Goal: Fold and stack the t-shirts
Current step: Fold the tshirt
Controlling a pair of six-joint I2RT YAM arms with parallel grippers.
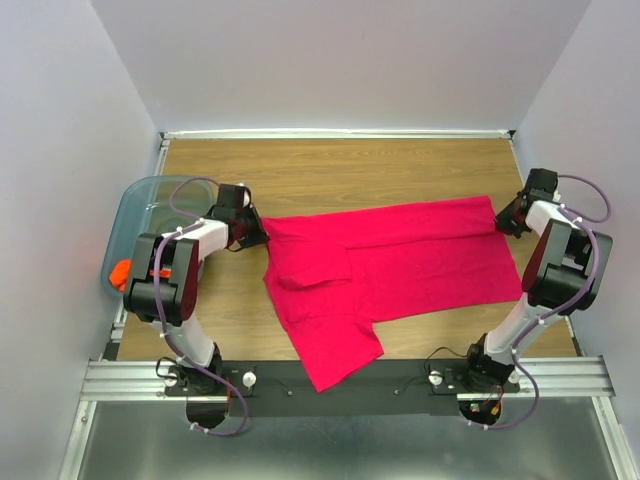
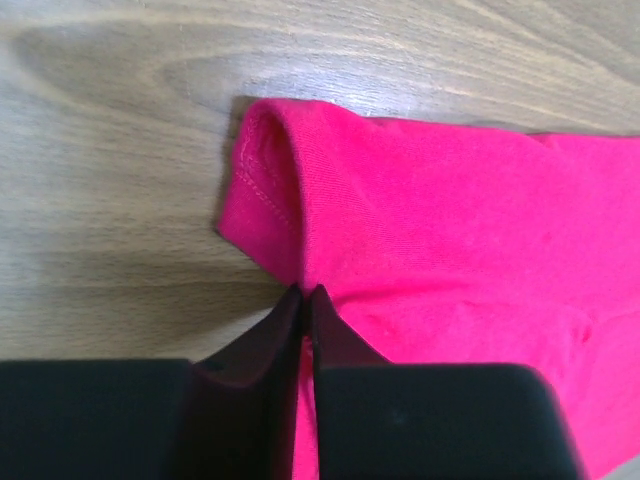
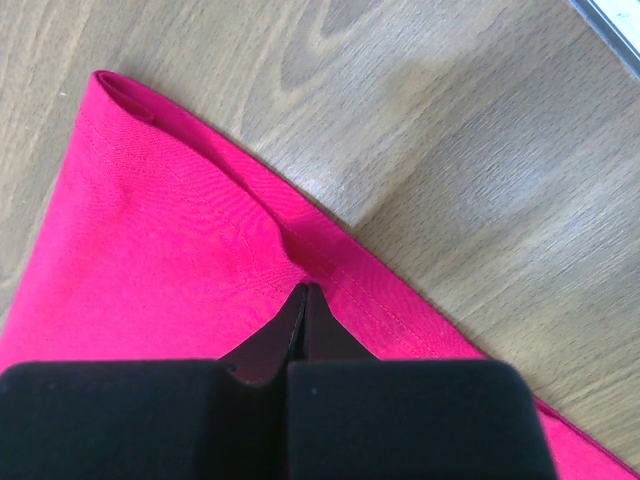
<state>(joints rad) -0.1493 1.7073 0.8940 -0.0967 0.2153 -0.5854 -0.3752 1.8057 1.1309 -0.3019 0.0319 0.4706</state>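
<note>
The magenta-pink t-shirt [image 1: 400,265] lies spread across the wooden table, one part hanging over the near edge. My left gripper [image 1: 252,232] is shut on the pink shirt at its left end; in the left wrist view [image 2: 305,292] cloth sits pinched between the closed jaws near a hemmed corner [image 2: 265,190]. My right gripper [image 1: 506,215] is shut on the shirt's right hem, seen in the right wrist view [image 3: 305,290] with the fabric puckered at the tips. A bit of the orange t-shirt [image 1: 121,272] shows in the bin at the left.
A translucent blue-grey plastic bin [image 1: 135,205] stands on the table's left end beside the left arm. A metal rail [image 1: 340,378] runs along the near edge. White walls close in the back and sides.
</note>
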